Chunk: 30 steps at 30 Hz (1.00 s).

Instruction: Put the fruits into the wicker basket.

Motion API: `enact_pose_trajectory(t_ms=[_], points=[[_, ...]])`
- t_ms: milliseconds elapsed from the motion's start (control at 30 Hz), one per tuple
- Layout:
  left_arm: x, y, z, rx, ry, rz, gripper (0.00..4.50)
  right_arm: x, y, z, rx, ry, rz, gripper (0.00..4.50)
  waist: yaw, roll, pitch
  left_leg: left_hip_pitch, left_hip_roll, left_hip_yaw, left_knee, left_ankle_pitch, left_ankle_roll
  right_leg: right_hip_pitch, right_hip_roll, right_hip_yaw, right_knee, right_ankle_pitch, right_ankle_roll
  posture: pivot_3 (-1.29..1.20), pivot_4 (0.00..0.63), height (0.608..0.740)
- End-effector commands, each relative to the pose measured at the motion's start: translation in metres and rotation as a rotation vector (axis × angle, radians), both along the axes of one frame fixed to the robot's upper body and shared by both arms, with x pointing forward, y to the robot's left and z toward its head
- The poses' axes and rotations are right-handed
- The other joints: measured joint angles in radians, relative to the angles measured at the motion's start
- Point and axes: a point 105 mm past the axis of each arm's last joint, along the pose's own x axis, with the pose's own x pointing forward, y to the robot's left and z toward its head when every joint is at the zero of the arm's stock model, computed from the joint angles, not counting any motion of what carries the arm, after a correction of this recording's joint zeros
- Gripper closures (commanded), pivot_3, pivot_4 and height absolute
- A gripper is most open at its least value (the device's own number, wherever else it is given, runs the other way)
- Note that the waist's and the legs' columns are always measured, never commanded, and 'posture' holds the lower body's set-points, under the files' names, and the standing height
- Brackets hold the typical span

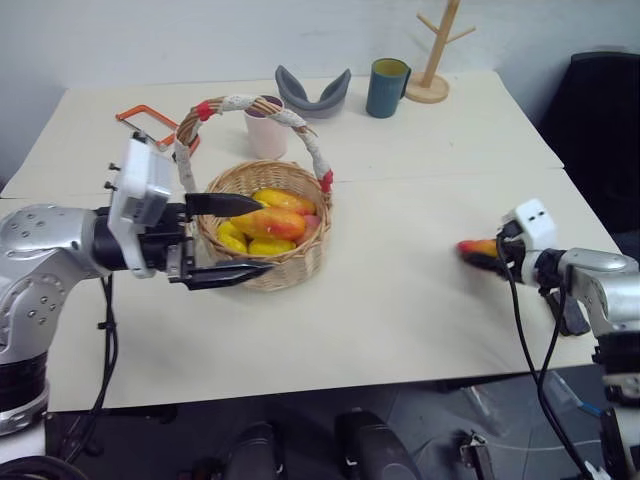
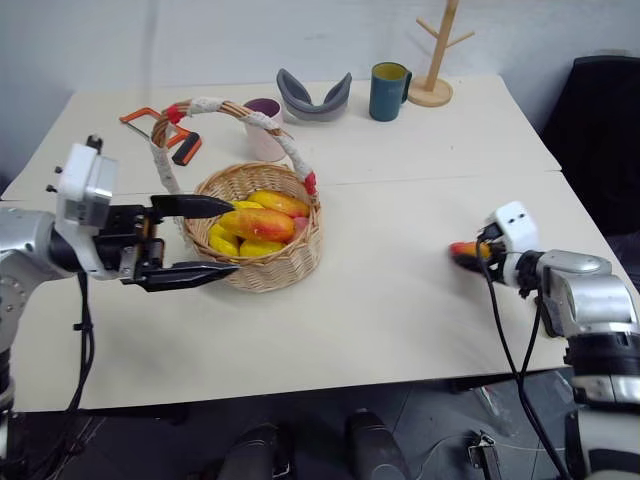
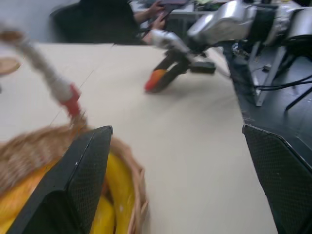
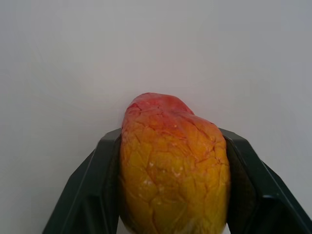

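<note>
Orange-red fruit [image 4: 174,170] is sitting clamped in the right gripper [image 1: 484,254], well apart from the wicker basket [image 1: 290,262], where the left gripper [image 1: 232,238], fingers apart, is risking collision.

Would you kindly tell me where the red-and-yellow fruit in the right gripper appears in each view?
Left eye: red-and-yellow fruit at right, between the right gripper fingers.
Right eye: at right.
Left wrist: small, upper middle.
Right wrist: large, centre.
Shared landmark: wicker basket, far to its left.
</note>
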Motion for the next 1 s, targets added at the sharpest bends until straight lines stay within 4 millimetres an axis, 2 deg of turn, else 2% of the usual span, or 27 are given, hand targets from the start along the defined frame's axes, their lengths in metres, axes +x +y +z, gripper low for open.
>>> enact_pose_trajectory(t_ms=[33, 100, 167, 267, 367, 500, 600, 700, 833, 900, 1000], points=[[-0.006, 0.025, 0.009, 0.027, -0.028, 0.083, 0.0, -0.03, 0.066, 0.057, 0.147, -0.069, 0.257, 2.35, -0.003, 0.0, 0.0, 0.0, 0.0, 0.0, 0.0, 0.0, 0.0, 0.0, 0.0, 0.0, 0.001, 0.0, 0.0, 0.0, 0.15, 0.74], [-0.008, 0.039, 0.008, 0.04, -0.01, 0.133, 0.0, -0.045, 0.107, 0.079, 0.227, -0.082, 0.402, 2.35, -0.009, 0.0, 0.0, 0.001, 0.0, -0.001, 0.001, 0.0, 0.0, 0.0, 0.0, 0.0, 0.003, 0.0, -0.001, 0.0, 0.15, 0.74], [-0.009, 0.046, 0.008, 0.05, -0.005, 0.156, 0.0, -0.05, 0.133, 0.093, 0.275, -0.093, 0.468, 2.35, -0.005, 0.0, 0.0, 0.001, -0.001, -0.002, 0.0, 0.0, -0.001, 0.0, -0.001, -0.002, 0.003, -0.001, -0.001, 0.0, 0.15, 0.74], [-0.009, 0.048, 0.011, 0.055, -0.011, 0.165, 0.0, -0.052, 0.171, 0.11, 0.324, -0.102, 0.531, 2.35, 0.007, -0.001, 0.0, 0.0, -0.002, -0.004, 0.0, 0.0, 0.0, 0.0, -0.003, -0.004, 0.003, -0.001, -0.002, 0.0, 0.15, 0.74], [-0.009, 0.045, 0.014, 0.055, -0.026, 0.159, 0.0, -0.041, 0.208, 0.115, 0.323, -0.124, 0.526, 2.35, 0.009, -0.002, -0.001, -0.002, -0.004, -0.004, 0.001, -0.001, 0.002, -0.002, -0.006, -0.004, 0.003, -0.001, -0.002, 0.0, 0.15, 0.74], [-0.011, 0.04, 0.015, 0.056, -0.04, 0.147, 0.0, -0.021, 0.243, 0.124, 0.361, -0.153, 0.455, 2.35, 0.004, -0.003, -0.001, -0.003, -0.004, -0.003, 0.0, -0.001, 0.003, -0.003, -0.006, -0.004, 0.003, -0.001, -0.002, 0.0, 0.15, 0.74], [-0.01, 0.038, 0.016, 0.055, -0.052, 0.144, 0.0, -0.018, 0.263, 0.126, 0.336, -0.189, 0.453, 2.35, 0.003, -0.003, -0.001, -0.004, -0.004, -0.003, 0.0, -0.001, 0.003, -0.005, -0.006, -0.004, 0.003, -0.001, -0.003, 0.0, 0.15, 0.74], [-0.011, 0.036, 0.018, 0.051, -0.064, 0.14, 0.0, -0.018, 0.276, 0.118, 0.295, -0.199, 0.449, 1.41, 0.001, -0.003, -0.001, -0.004, -0.004, -0.003, 0.0, -0.001, 0.002, -0.005, -0.006, -0.004, 0.003, -0.001, -0.003, 0.0, 0.15, 0.74], [-0.01, 0.034, 0.019, 0.044, -0.073, 0.131, 0.0, -0.022, 0.277, 0.116, 0.242, -0.233, 0.482, 0.13, 0.0, -0.003, -0.001, -0.004, -0.004, -0.003, 0.0, -0.001, 0.002, -0.005, -0.006, -0.004, 0.003, -0.001, -0.003, 0.0, 0.15, 0.74], [-0.009, 0.033, 0.019, 0.043, -0.074, 0.129, 0.0, -0.023, 0.273, 0.12, 0.25, -0.249, 0.487, 0.13, 0.001, -0.003, -0.001, -0.004, -0.004, -0.003, 0.0, -0.001, 0.002, -0.005, -0.006, -0.004, 0.003, -0.001, -0.003, 0.0, 0.15, 0.74], [-0.005, 0.032, 0.018, 0.035, -0.078, 0.119, 0.0, -0.026, 0.246, 0.137, 0.303, -0.261, 0.486, 0.13, 0.003, -0.003, -0.001, -0.004, -0.004, -0.003, 0.0, -0.001, 0.003, -0.005, -0.006, -0.004, 0.003, -0.001, -0.003, 0.0, 0.15, 0.74]])
